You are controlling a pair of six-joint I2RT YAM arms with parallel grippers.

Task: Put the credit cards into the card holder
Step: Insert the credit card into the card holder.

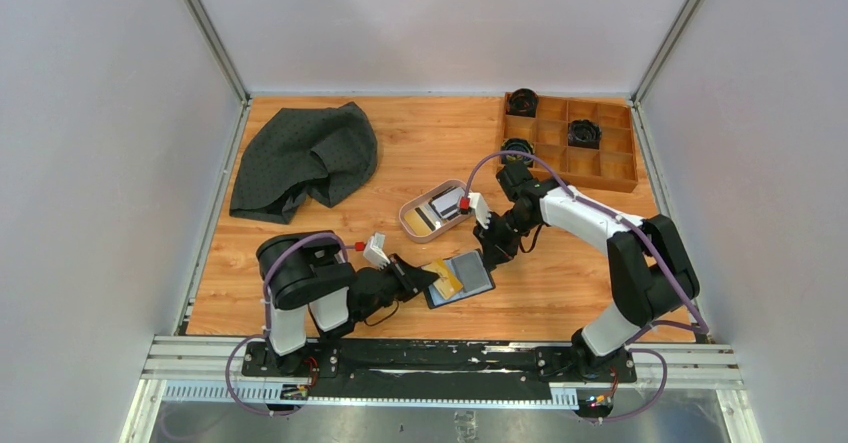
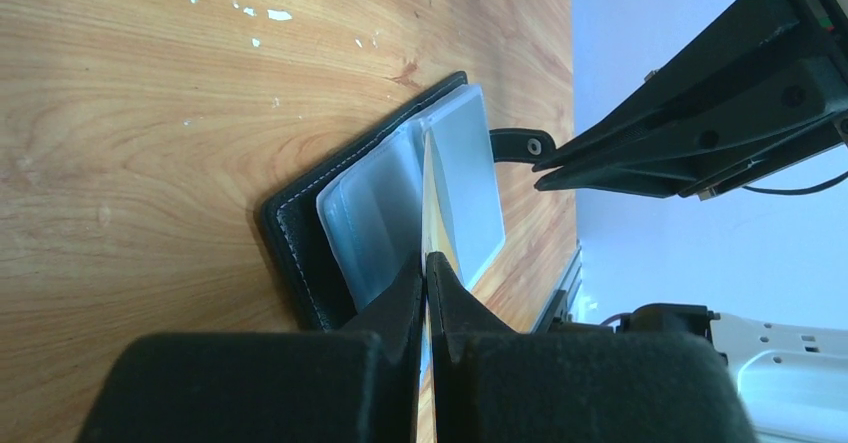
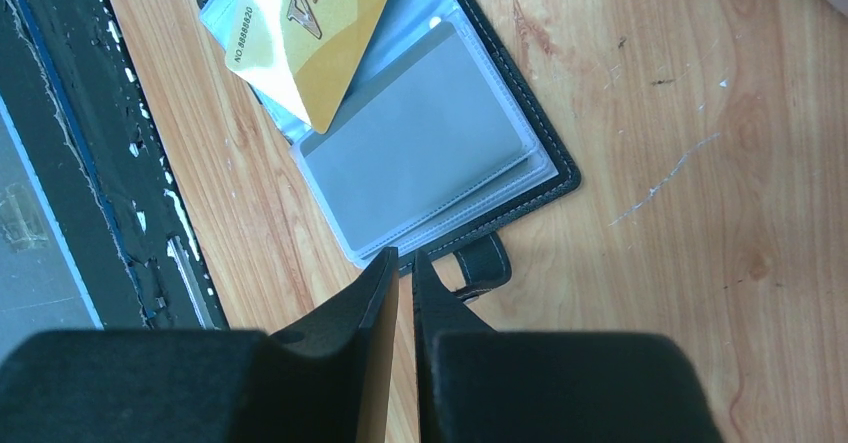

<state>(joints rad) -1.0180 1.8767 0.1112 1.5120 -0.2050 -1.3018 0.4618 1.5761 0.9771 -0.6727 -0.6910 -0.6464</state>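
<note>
The black card holder (image 1: 478, 281) lies open on the table between my arms, clear pockets up, with a silver-grey card (image 3: 420, 143) in the top pocket. My left gripper (image 1: 425, 276) is shut on a gold credit card (image 3: 310, 33), whose far end rests on the pockets at the holder's left side. In the left wrist view the gold card (image 2: 433, 193) runs edge-on from my gripper (image 2: 426, 263) onto the holder (image 2: 290, 233). My right gripper (image 3: 405, 258) stands at the holder's edge (image 3: 560, 168) beside its strap (image 3: 485, 263), jaws a narrow slit apart, nothing between them.
A pinkish oval tray (image 1: 410, 213) behind the holder contains more cards (image 1: 445, 203). A wooden compartment box (image 1: 600, 163) with black round parts (image 1: 585, 133) sits at the back right. A dark cloth (image 1: 300, 158) lies heaped at the back left.
</note>
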